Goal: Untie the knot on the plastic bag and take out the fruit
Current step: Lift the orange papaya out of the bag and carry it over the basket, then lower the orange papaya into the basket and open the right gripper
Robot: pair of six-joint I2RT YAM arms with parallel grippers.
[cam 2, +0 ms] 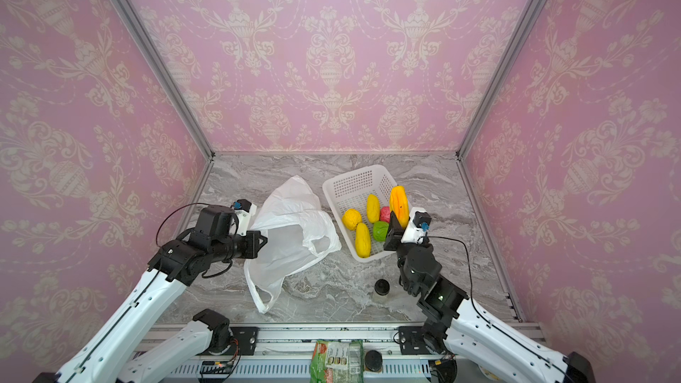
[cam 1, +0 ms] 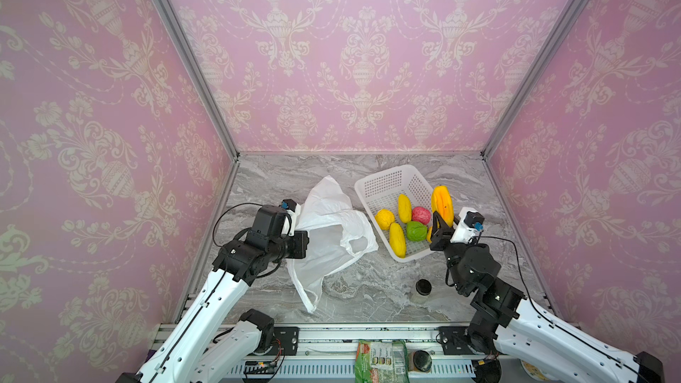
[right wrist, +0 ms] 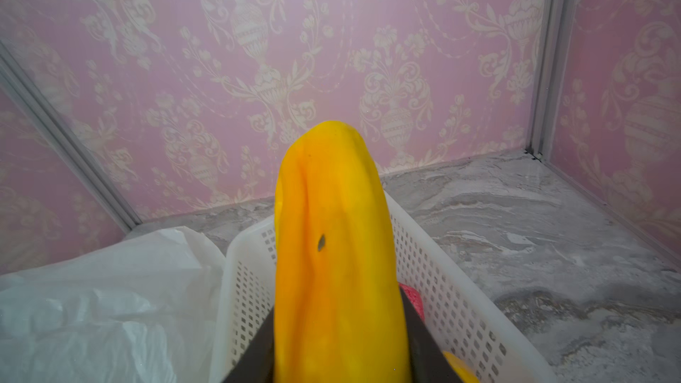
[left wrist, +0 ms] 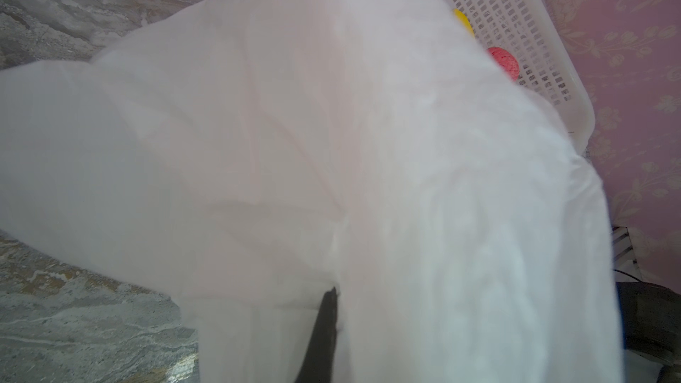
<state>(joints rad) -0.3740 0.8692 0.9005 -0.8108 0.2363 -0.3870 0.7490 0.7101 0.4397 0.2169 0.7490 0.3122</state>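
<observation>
At 2 o'clock on the marble table [cam 1: 368,289], the white perforated basket [cam 1: 387,178] holds several toy fruits [cam 1: 397,239]. The right gripper [cam 1: 444,223] grasps a long orange-yellow fruit [cam 1: 441,200] by its lower end, upright, over the basket's 3 o'clock side. The left gripper [cam 2: 263,239] is clenched on the plastic bag [cam 1: 331,237], which lies slack at 9 o'clock, just beside the basket. No knot shows.

Hazards:
- Releasing here may land the tall fruit on the rim and tip it outside.
- A left-arm pull may drag film over the basket.
</observation>
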